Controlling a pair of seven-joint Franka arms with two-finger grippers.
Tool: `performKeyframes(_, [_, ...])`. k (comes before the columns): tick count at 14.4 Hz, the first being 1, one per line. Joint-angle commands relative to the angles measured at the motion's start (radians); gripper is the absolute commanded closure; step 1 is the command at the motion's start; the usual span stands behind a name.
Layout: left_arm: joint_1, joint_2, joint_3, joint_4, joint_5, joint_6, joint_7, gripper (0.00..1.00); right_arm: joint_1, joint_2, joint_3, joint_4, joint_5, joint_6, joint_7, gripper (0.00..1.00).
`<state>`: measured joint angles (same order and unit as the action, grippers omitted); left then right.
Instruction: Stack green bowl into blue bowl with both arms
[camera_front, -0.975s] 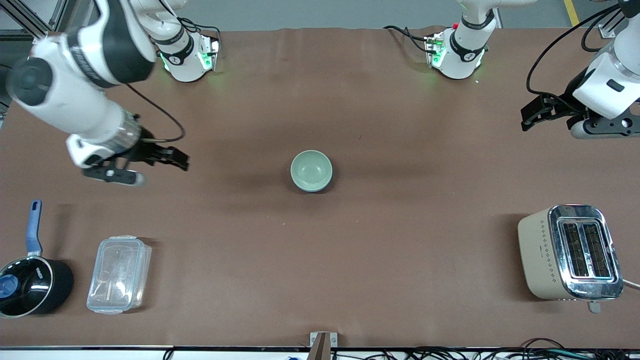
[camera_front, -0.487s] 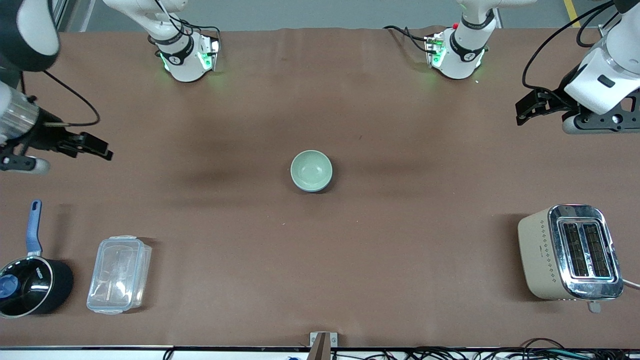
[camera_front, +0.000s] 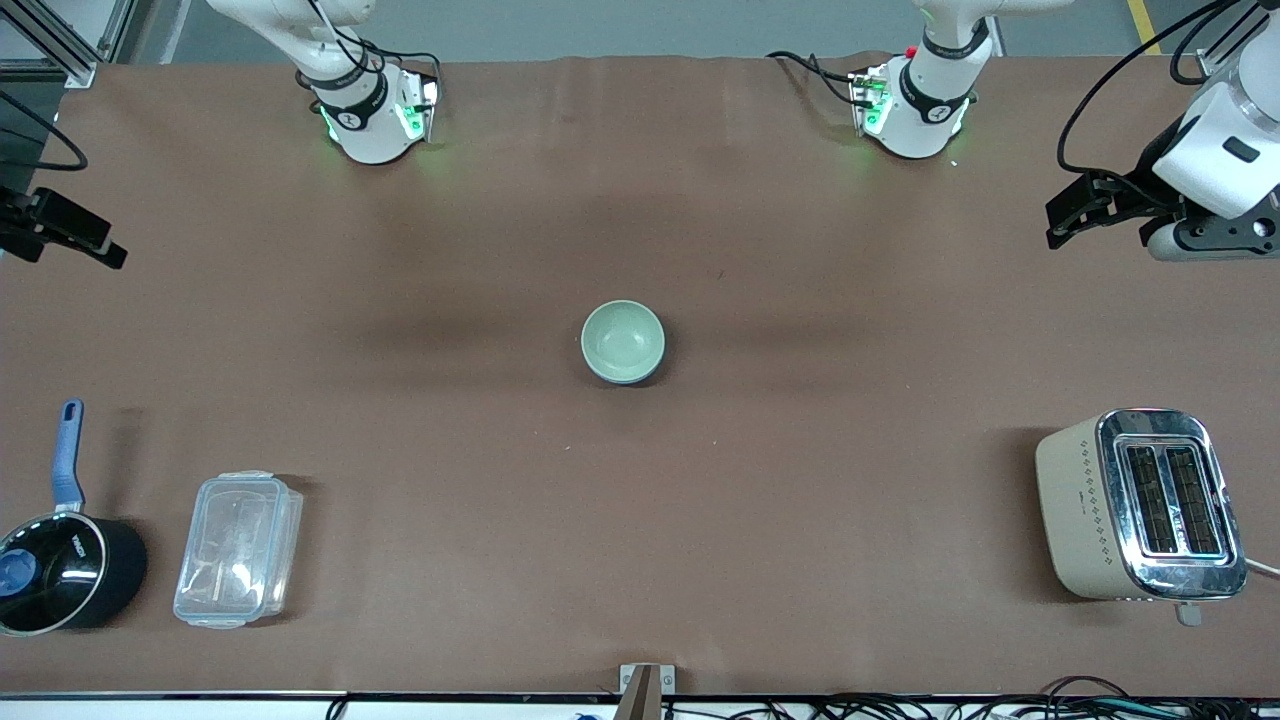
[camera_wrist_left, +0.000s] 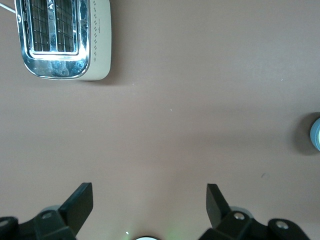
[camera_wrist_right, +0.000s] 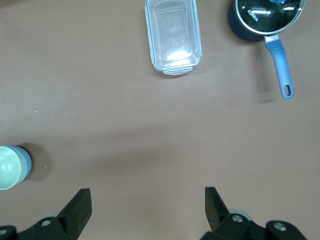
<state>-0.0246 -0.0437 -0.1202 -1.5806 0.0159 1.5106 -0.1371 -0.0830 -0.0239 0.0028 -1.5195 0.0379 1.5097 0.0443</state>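
Note:
The pale green bowl (camera_front: 622, 340) sits nested in the blue bowl (camera_front: 640, 379), whose darker rim shows beneath it, at the middle of the table. In the right wrist view the green bowl (camera_wrist_right: 7, 168) shows with the blue bowl's outside (camera_wrist_right: 26, 161) around it. A sliver of the bowls shows in the left wrist view (camera_wrist_left: 316, 134). My right gripper (camera_front: 85, 238) is open and empty at the right arm's end of the table, well away from the bowls; it also shows in its wrist view (camera_wrist_right: 147, 196). My left gripper (camera_front: 1070, 212) is open and empty at the left arm's end (camera_wrist_left: 147, 192).
A beige and chrome toaster (camera_front: 1140, 505) stands near the front camera at the left arm's end. A clear lidded container (camera_front: 238, 548) and a black saucepan with a blue handle (camera_front: 62, 560) stand near the front camera at the right arm's end.
My right arm has drawn back to its own end of the table. My left gripper has shifted only a little. The bowls have not moved.

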Motion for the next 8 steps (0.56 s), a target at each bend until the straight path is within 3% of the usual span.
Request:
performKeyframes(1, [0.002, 0.024, -0.003, 0.04, 0.016, -0.02, 0.013, 0.0, 0.032, 0.016, -0.024, 0.058, -0.043, -0.029, -0.007, 0.0])
performKeyframes(8, [0.002, 0.022, -0.003, 0.04, 0.013, -0.02, 0.016, 0.0, 0.046, 0.015, -0.033, 0.041, -0.047, -0.077, -0.003, 0.01])
